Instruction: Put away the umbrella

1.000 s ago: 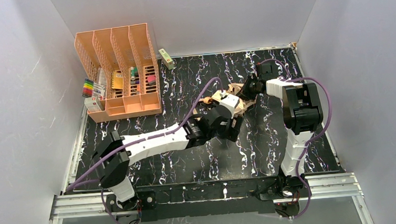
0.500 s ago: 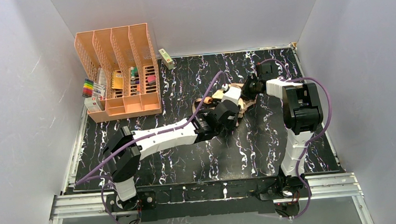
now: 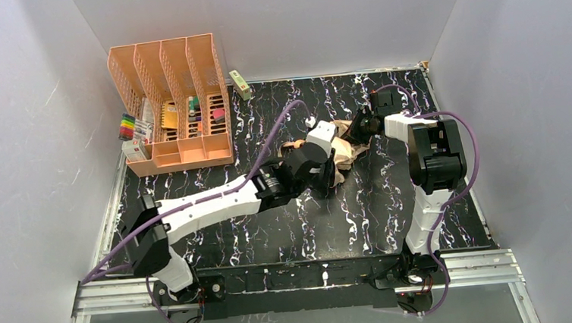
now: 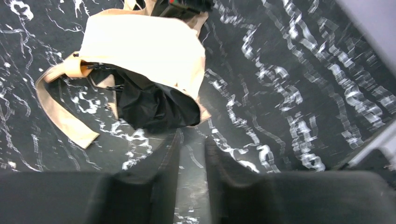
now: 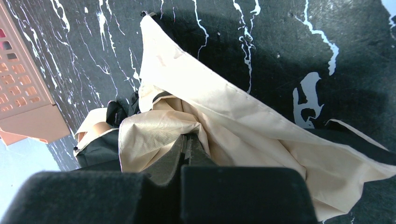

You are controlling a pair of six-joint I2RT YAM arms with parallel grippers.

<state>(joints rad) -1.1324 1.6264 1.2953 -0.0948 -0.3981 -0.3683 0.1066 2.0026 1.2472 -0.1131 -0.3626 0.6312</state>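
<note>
The umbrella (image 3: 343, 151) lies crumpled on the desk (image 3: 363, 217), about in the middle, between the two arms. It is not rolled. The pale cloth is loose, the dark inner side shows, and the strap (image 4: 60, 116) lies free on the desk beside it.

The right fingers (image 5: 187, 142) are pressed together, and their tips go into a fold of the pale cloth. It seems they pinch this fold, so the right arm has the far end of the umbrella. From these fingers the rest of the cloth spreads forward and to both sides.

The left fingers (image 4: 192, 142) stand close to each other with only a narrow gap. Bare desk shows through this gap, so they pinch nothing. The umbrella is just in front of them and a little to their left. Its dark open end is near the tips but does not touch them. The strap is further to their left.

As far as I can judge from such a crumpled shape, the long axis runs from the left fingers toward the right fingers, so each arm faces one end. The right arm is nearer, because it is already on the cloth, while the left one stops just before it.

I think the work is at an early step, because the cloth must be gathered and the strap closed. For the next move the left fingers probably need to spread and go forward onto the dark end. The organizer (image 3: 176, 101) is well apart, on the left arm's side.
</note>
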